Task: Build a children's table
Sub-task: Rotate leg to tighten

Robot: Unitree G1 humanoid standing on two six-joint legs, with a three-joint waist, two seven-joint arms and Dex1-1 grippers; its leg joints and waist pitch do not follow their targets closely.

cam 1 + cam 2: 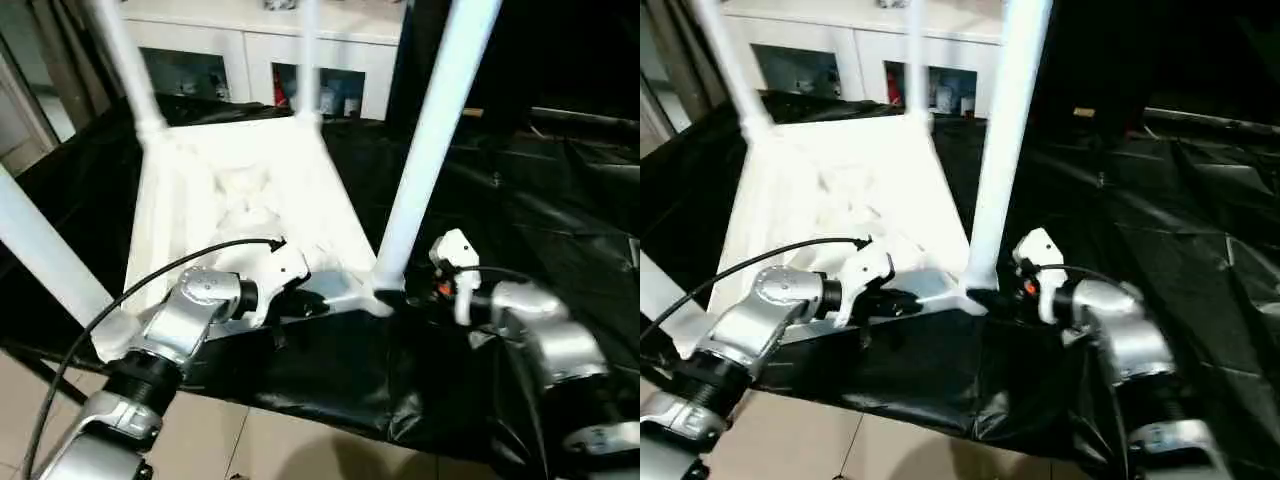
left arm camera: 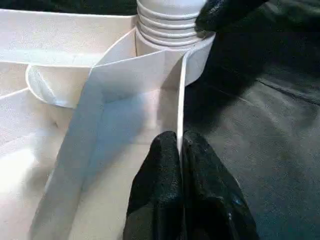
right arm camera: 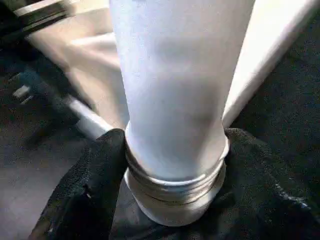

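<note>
Now the left gripper (image 2: 181,150) pinches the tabletop (image 1: 250,190) rim while the right gripper (image 3: 170,170) clasps the leg (image 1: 430,140) at its socket, which I judge needs twisting home.

Bright overhead glare washing out the white tabletop (image 1: 240,190), soft blur throughout, deep shadow on black sheeting (image 1: 540,200).

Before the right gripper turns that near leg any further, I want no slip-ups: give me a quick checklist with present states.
1. Left gripper pinching the tabletop's near rim wall: ok, fingers shut on it.
2. Right gripper around the near right leg's base: ok, a finger on each side.
3. Leg standing in its corner socket: ok, upright.
4. Thread fully seated: not ok, ridges show above the socket.
5. Other three legs in place: ok.
6. Tabletop flat on the black sheet: cannot tell.
</note>
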